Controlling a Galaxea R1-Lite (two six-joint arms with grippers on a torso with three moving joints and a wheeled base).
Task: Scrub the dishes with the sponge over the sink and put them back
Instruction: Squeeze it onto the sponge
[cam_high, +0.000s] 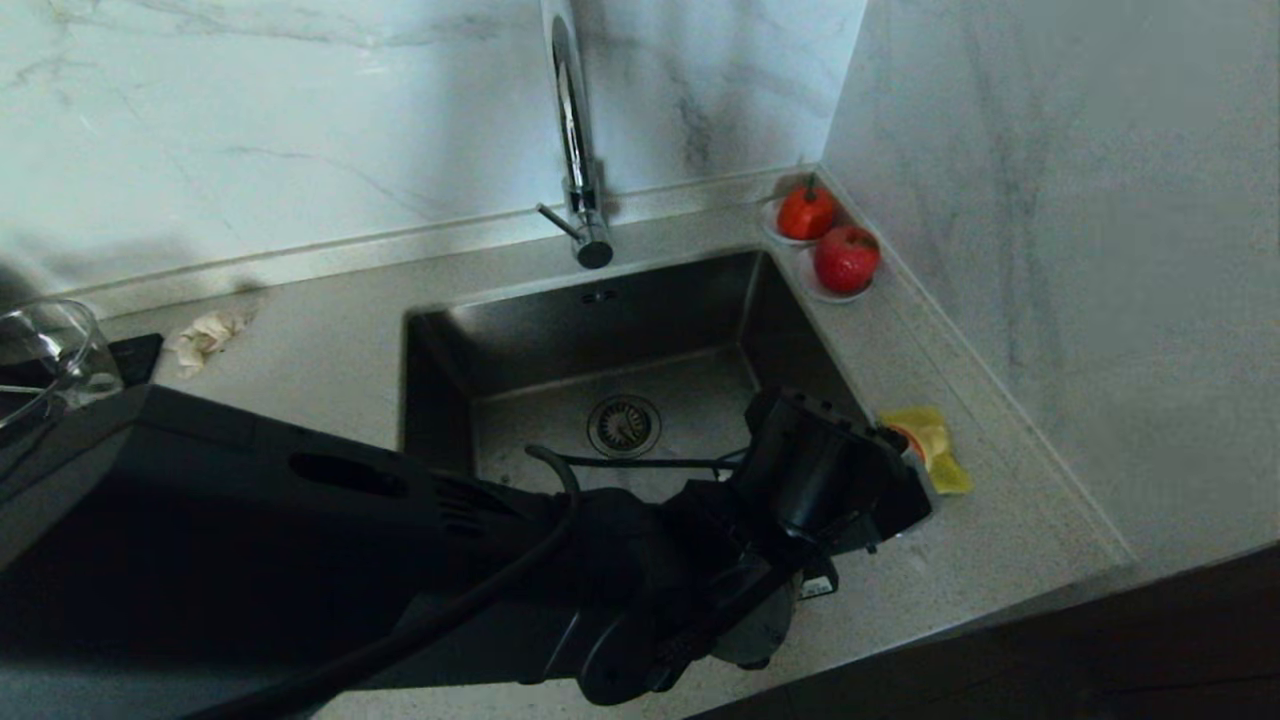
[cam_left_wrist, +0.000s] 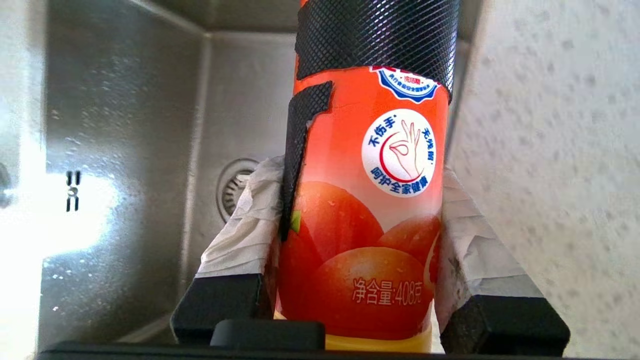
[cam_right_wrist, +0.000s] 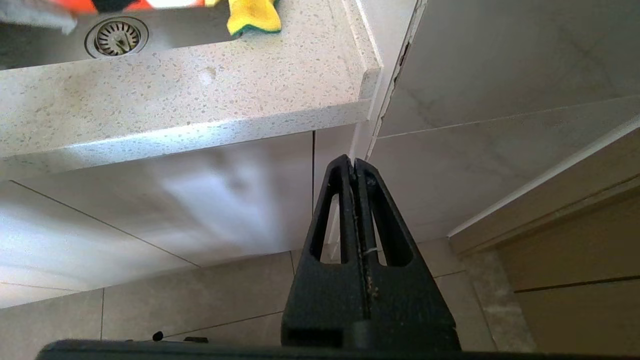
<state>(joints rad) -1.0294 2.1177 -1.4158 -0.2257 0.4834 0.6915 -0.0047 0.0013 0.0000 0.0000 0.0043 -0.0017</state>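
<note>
My left gripper (cam_left_wrist: 357, 175) is shut on a tipped orange detergent bottle (cam_left_wrist: 360, 225), its paper-wrapped fingers (cam_left_wrist: 240, 225) pressing both sides. In the head view the left arm reaches across the sink (cam_high: 600, 340) to its right rim, where the left gripper (cam_high: 905, 470) is mostly hidden behind the wrist housing. The yellow sponge (cam_high: 930, 445) lies on the counter just right of that hand, and also shows as the sponge (cam_right_wrist: 252, 15) in the right wrist view. The dishes are out of view. My right gripper (cam_right_wrist: 354, 162) hangs shut and empty below the counter edge.
A tall chrome faucet (cam_high: 575, 130) stands behind the basin. Two red fruits on small white saucers (cam_high: 808, 212) (cam_high: 846, 258) fill the back right corner. A paper wad (cam_high: 205, 335) and a clear glass cup (cam_high: 50, 350) sit at the left. A marble wall closes the right side.
</note>
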